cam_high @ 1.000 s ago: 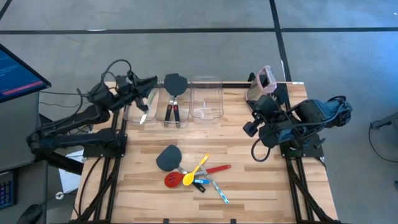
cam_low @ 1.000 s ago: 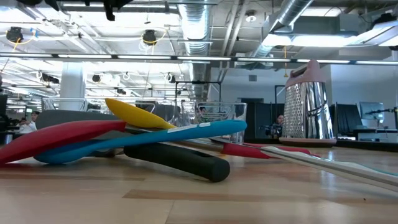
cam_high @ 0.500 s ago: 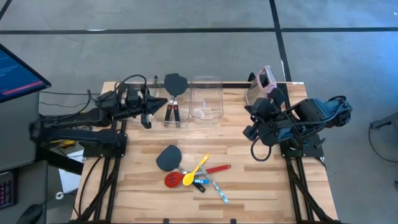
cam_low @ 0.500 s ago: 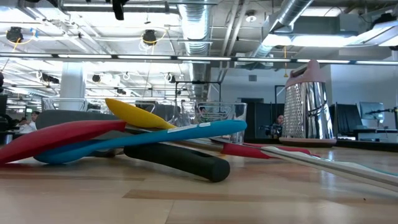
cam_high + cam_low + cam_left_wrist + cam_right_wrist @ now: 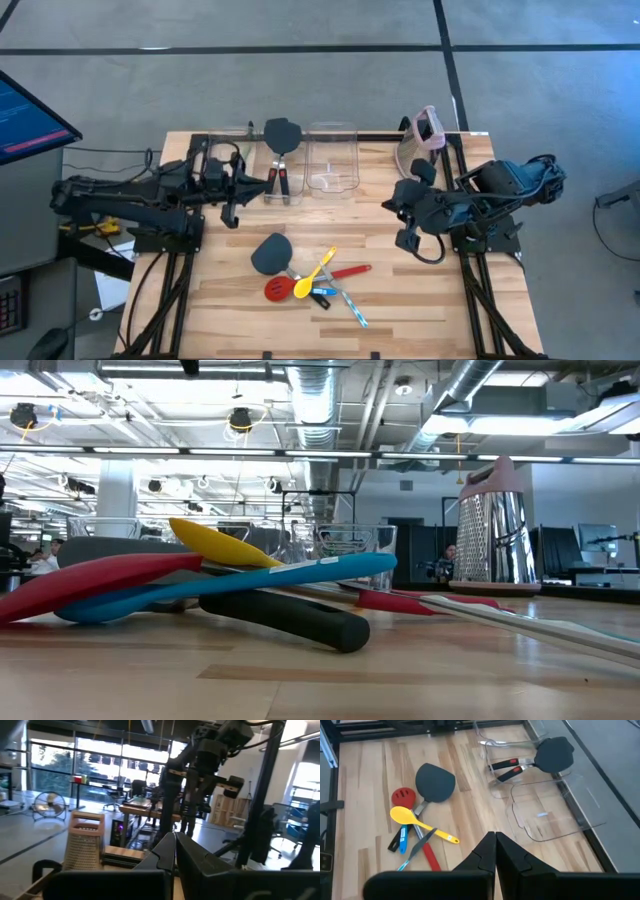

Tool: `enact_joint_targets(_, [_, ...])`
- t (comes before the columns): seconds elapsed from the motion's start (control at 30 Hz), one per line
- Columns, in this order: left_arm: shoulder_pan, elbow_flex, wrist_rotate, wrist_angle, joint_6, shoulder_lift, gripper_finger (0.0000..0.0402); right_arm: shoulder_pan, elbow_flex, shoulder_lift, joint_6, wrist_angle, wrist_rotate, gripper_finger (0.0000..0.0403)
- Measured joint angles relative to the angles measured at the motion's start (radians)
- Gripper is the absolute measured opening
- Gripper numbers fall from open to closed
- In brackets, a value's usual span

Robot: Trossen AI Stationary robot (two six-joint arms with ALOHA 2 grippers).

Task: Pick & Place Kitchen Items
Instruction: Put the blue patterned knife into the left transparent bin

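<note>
A loose pile of utensils lies on the table's near middle: a dark grey spatula [image 5: 270, 252], a red slotted spoon [image 5: 278, 289], a yellow spoon [image 5: 318, 270], a blue spoon [image 5: 325, 292] and a thin silvery-green tool [image 5: 353, 307]. The right wrist view shows them too, with the spatula [image 5: 436, 782] and yellow spoon [image 5: 415, 820]. Two more spatulas [image 5: 281, 135] lie in the middle clear bin, handles toward the near side. My left gripper [image 5: 266, 182] is shut and empty beside that bin's near end. My right gripper [image 5: 388, 205] is shut and empty, right of the bins.
An empty clear bin [image 5: 333, 160] stands right of the middle one. My left arm covers most of the left bin [image 5: 228, 132]. A silver upright grater with a pink top [image 5: 425, 132] stands at the far right. Bare wood lies between the bins and the pile.
My left gripper has swung from above the left bin toward the table's near edge and right, coming down level at the middle bin's near end. The pale tool seen in the left bin is now under the arm. My right gripper has drifted slightly toward the left and near edge.
</note>
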Motion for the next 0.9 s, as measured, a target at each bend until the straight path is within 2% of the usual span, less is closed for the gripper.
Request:
enact_joint_targets(0.37, [-0.016,0.000,0.000,0.001,0.000,0.000,0.0002,-0.009,0.000,0.000,-0.010,-0.005,-0.009,0.0005])
enact_joint_targets(0.5, [-0.015,0.000,0.001,0.001,0.000,0.000,0.0002,-0.022,0.000,0.000,0.080,0.000,-0.005,0.0003])
enact_joint_targets(0.57, [-0.015,0.000,0.001,0.000,0.000,0.000,0.0002,-0.022,-0.006,0.000,0.054,-0.010,0.001,0.0002])
enact_joint_targets(0.73, [-0.015,0.000,0.031,0.000,0.000,0.000,0.0002,-0.005,-0.124,-0.050,0.016,0.121,0.049,0.0001])
enact_joint_targets(0.9, [-0.015,0.000,0.105,-0.001,0.000,-0.002,0.0002,-0.017,-0.365,-0.173,-0.033,0.392,0.047,0.0001])
